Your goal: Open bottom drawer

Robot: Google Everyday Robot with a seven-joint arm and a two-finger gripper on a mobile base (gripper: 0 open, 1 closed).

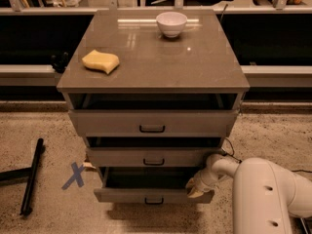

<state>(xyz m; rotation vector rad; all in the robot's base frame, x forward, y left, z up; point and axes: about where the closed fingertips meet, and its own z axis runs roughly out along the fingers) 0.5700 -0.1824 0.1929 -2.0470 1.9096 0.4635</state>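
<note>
The bottom drawer (131,196) is the lowest, narrowest front of the grey-beige cabinet, with a small black pull (153,200) at its centre. It stands pulled out, and a dark gap shows behind its front. My gripper (196,187) is at the drawer's right end, reaching in over the top edge of the front. My white arm (265,199) fills the lower right corner.
The middle drawer (154,157) and top drawer (152,123) are above it. A white bowl (171,23) and a yellow sponge (100,61) sit on the cabinet top (195,62). A black bar (31,177) and blue tape cross (74,175) lie on the floor at left.
</note>
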